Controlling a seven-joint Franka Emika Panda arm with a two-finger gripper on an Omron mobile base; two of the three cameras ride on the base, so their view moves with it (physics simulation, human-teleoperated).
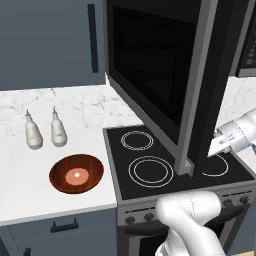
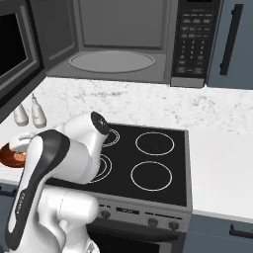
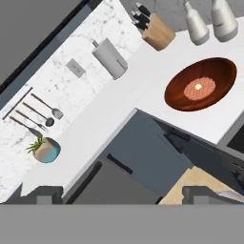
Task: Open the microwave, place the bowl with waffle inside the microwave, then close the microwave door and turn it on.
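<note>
**Door open, gripper empty and wide, bowl on counter**

Gripper (image 3: 122, 194): in the hand view the two dark finger tips stand far apart at the bottom corners of the frame, one low left, one low right. Nothing sits between them; the jaws hold nothing and touch nothing. Beyond the tips lie the blue-grey cabinet fronts (image 3: 143, 152) and the white counter (image 3: 143, 81).

Microwave (image 2: 123, 42): mounted above the stovetop (image 2: 148, 158). Its cavity is exposed in the right base view, with the grey turntable plate (image 2: 111, 62) lying flat inside and the button panel (image 2: 190, 42) to the right of the opening. The microwave door (image 1: 155, 70) is swung out on its left hinge and, in the left base view, comes down between the stovetop's left and right rings.

Bowl (image 1: 76, 173): reddish-brown, upright on the white counter just left of the stovetop, near the counter's front edge. The waffle (image 1: 76, 175) lies flat in its centre. In the hand view the bowl appears upper right, well apart from the finger tips.

Other items: two pale bottles (image 1: 45, 131) stand side by side behind the bowl, against the marble backsplash. The hand view also shows a knife block (image 3: 155, 29), a paper towel roll (image 3: 110, 59), hanging utensils (image 3: 35, 114) and a small potted plant (image 3: 45, 148) along the counter.
</note>
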